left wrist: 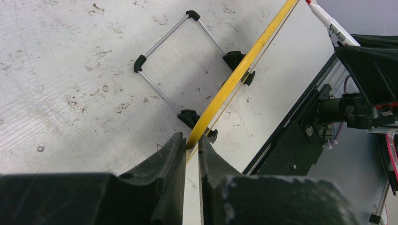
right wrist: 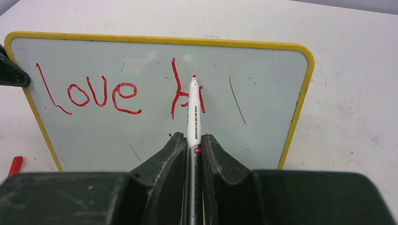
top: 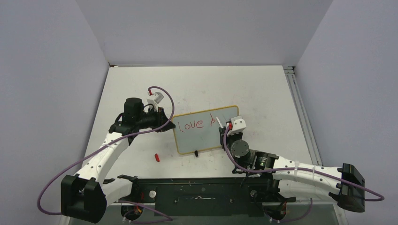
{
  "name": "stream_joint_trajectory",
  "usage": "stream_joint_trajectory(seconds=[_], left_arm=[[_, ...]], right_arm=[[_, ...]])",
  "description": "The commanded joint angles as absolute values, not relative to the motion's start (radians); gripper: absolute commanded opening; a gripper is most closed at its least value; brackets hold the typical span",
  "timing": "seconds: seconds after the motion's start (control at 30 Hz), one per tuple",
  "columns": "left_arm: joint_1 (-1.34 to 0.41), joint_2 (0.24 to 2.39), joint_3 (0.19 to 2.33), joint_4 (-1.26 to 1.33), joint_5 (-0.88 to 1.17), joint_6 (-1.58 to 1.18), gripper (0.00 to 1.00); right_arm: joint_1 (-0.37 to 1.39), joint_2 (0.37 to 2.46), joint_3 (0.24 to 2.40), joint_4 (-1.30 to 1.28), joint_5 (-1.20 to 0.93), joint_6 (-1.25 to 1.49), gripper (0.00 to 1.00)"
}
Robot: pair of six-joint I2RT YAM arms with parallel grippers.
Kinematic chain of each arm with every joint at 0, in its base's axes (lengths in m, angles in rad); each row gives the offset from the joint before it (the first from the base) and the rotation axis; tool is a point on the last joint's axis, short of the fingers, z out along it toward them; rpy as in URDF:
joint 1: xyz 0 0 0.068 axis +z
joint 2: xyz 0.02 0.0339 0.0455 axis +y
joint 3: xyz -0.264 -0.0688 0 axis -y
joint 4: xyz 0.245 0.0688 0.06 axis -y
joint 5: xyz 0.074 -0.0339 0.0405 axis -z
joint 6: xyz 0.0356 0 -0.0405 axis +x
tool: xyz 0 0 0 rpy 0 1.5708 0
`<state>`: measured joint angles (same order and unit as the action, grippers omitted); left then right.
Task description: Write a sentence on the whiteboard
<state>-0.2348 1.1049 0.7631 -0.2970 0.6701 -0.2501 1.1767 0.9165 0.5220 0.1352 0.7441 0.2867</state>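
Observation:
The whiteboard (top: 206, 136) stands tilted on the table with a yellow frame; in the right wrist view it (right wrist: 155, 126) fills the middle. Red writing reads "love" (right wrist: 94, 93) with a part-drawn letter (right wrist: 180, 91) beside it. My right gripper (right wrist: 193, 140) is shut on a white marker (right wrist: 193, 117), whose red tip is just off the board near that letter. My left gripper (left wrist: 191, 140) is shut on the board's left edge (left wrist: 234, 70), seen edge-on. In the top view the left gripper (top: 165, 123) is at the board's left side and the right gripper (top: 225, 129) at its front.
A red marker cap (top: 157, 157) lies on the table left of the board's front; it also shows in the right wrist view (right wrist: 15, 165). The board's wire stand (left wrist: 183, 61) with black feet sits behind it. A black base plate (top: 202, 192) runs along the near edge.

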Motion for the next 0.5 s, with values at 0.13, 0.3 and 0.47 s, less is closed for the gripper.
stream_joint_trajectory(seconds=[0.13,0.3,0.47], left_arm=[[-0.234,1.083,0.788,-0.296,0.664,-0.245,0.10],[-0.233,1.083,0.788,-0.296,0.665,-0.245,0.10],[-0.234,1.084,0.787,-0.296,0.666,-0.245,0.10]], right_arm=[[1.157,0.946,0.565,0.200,0.741,0.263,0.05],[1.150,0.948,0.560,0.206,0.740,0.267,0.05],[1.138,0.953,0.556,0.203,0.729,0.270,0.05]])
